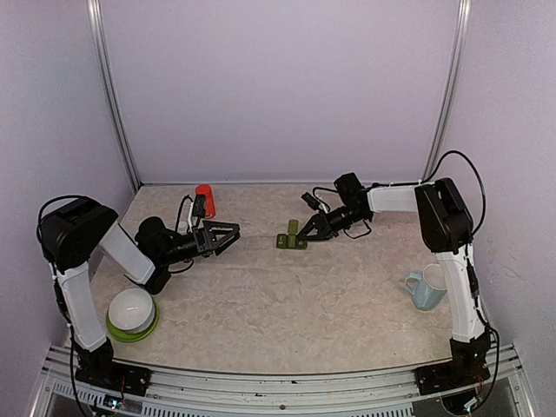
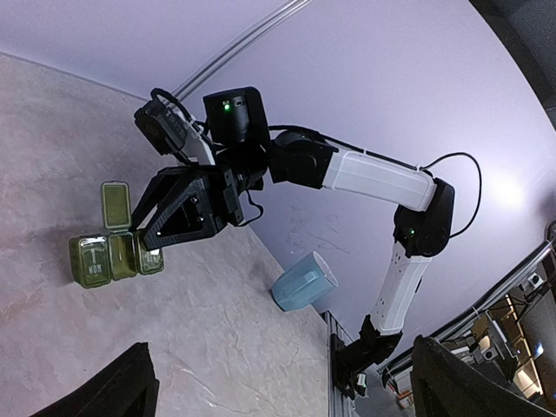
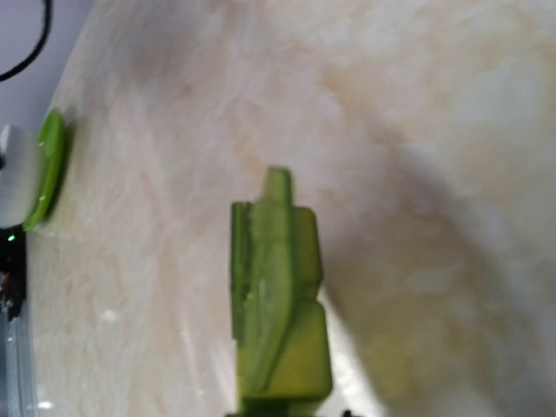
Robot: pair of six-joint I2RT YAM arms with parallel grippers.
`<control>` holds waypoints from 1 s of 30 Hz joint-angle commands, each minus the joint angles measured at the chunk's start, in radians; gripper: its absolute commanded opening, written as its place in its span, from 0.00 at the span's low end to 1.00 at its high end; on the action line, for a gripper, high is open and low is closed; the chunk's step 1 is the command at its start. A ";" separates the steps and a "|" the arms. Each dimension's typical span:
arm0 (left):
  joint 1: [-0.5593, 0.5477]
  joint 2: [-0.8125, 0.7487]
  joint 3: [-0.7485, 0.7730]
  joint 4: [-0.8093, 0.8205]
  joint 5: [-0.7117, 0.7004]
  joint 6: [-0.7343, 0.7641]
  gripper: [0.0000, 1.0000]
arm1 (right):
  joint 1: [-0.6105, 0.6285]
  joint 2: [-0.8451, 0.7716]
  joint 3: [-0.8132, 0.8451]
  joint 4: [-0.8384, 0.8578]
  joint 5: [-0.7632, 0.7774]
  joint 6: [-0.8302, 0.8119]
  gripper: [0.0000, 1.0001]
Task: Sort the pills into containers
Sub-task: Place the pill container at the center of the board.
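Translucent green three-cell plastic containers (image 1: 291, 241), one lid up, at narrow-closed right gripper (image 1: 305, 235); left gripper (image 1: 234, 235) wide

Top view: I get soft, even light with a lavender cast on the walls (image 1: 278, 87). No hard glare. Shadows under the left arm (image 1: 122, 248) and right arm (image 1: 395, 200) are faint and diffuse on the table (image 1: 287, 304). Focus is decent throughout; the corner posts lean outward at the frame edges.

Left wrist view: heavy fisheye, so the table edge curves. There is a bright patch on the wall at right. The containers (image 2: 113, 248) read crisp, translucent green.

Right wrist view: the worst for me. The containers sit too close, soft and out of focus. A broad grey shadow crosses the table to their right. The white bowl (image 3: 16, 187) and green plate (image 3: 48, 169) are smeared at the left edge.
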 commanded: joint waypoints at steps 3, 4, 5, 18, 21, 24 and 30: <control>0.006 -0.011 -0.009 0.035 0.003 0.006 0.99 | -0.033 0.046 0.030 -0.028 0.036 0.011 0.17; 0.006 -0.010 -0.009 0.035 0.002 0.005 0.99 | -0.035 0.048 0.030 -0.030 0.035 0.010 0.18; 0.006 -0.010 -0.009 0.036 0.002 0.005 0.99 | -0.035 0.050 0.032 -0.034 0.036 0.009 0.20; 0.007 -0.003 -0.009 0.044 0.003 0.000 0.99 | -0.072 0.012 0.065 -0.114 0.265 -0.013 0.66; 0.006 -0.002 -0.009 0.047 0.003 -0.001 0.99 | -0.075 -0.004 0.088 -0.141 0.328 -0.029 0.72; 0.009 -0.006 -0.013 0.049 0.001 -0.003 0.99 | -0.075 -0.031 0.099 -0.150 0.382 -0.044 0.81; 0.020 -0.060 -0.028 -0.061 -0.057 0.065 0.99 | -0.068 -0.129 0.082 -0.151 0.606 -0.091 0.93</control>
